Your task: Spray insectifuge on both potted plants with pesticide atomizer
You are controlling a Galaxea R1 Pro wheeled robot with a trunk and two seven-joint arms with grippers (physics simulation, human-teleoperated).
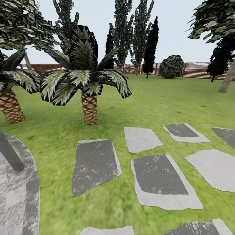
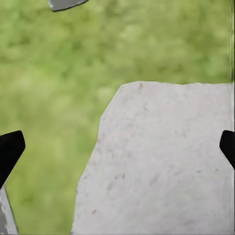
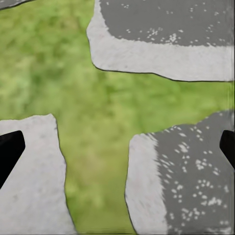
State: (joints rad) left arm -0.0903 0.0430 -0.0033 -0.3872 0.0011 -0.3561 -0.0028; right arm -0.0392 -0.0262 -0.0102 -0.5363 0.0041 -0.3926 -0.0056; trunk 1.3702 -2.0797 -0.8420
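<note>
The head view looks across the garden lawn [image 1: 169,101], mottled green grass that runs back to a brown slatted fence [image 1: 195,69]. Two palms with scaly tan trunks stand on the left, one [image 1: 89,107] near the middle of the grass and one [image 1: 11,106] at the edge, their striped fronds drooping. Flat, irregular stepping stones [image 1: 96,164] lie in the foreground, some dark grey with pale rims, some plain pale grey. The curved edge of a grey gravel patio [image 1: 23,195] sits at lower left, with a grey post [image 1: 9,153] leaning up from it. Tall dark cypress-like trees [image 1: 150,45] and a round bush [image 1: 171,66] line the fence.

The left gripper [image 2: 117,149] hangs with its jaws spread wide above a pale stone [image 2: 161,166], holding nothing. The right gripper [image 3: 117,149] is likewise released, over grass between grey stones [image 3: 186,181].
</note>
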